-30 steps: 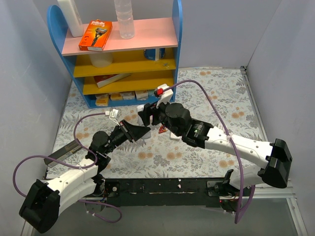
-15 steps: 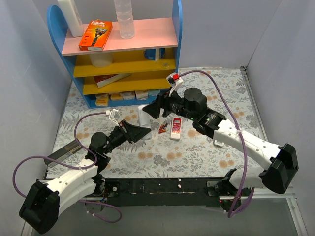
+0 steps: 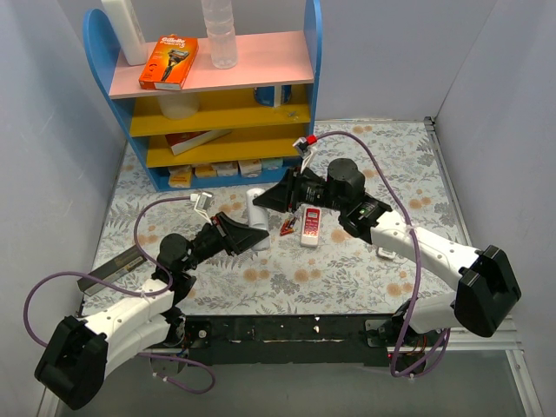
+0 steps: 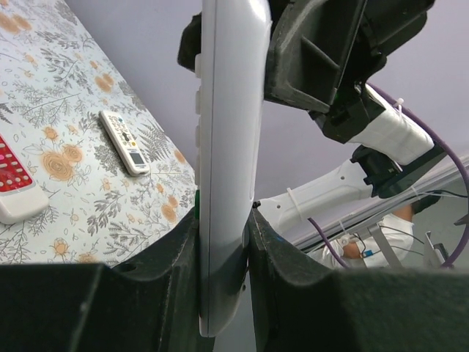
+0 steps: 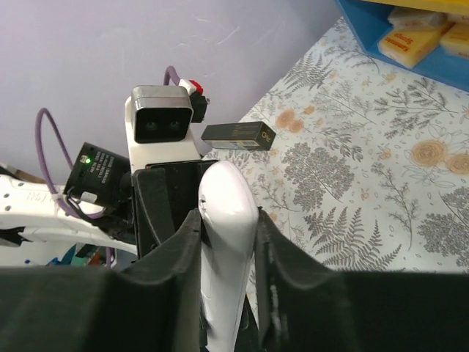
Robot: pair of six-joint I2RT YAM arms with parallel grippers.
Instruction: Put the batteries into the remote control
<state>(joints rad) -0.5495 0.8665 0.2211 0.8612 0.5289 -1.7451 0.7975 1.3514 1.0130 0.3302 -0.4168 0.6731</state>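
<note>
The remote control (image 3: 257, 211) was pinched toward either end — one by the left gripper (image 3: 250, 237), the other by the right gripper (image 3: 273, 198), its long axis stretched between them — while the batteries (image 3: 286, 228) were seen lying just beside and below the right one.

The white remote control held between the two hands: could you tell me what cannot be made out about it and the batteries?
1. Battery compartment of the remote control: in the top view the left hand and right hand cover much of it. The left wrist shows only its edge, the right wrist only a rounded end.
2. The batteries: top view, too small to count.
3. The red-and-white remote: left wrist, cut off by the left edge.
</note>
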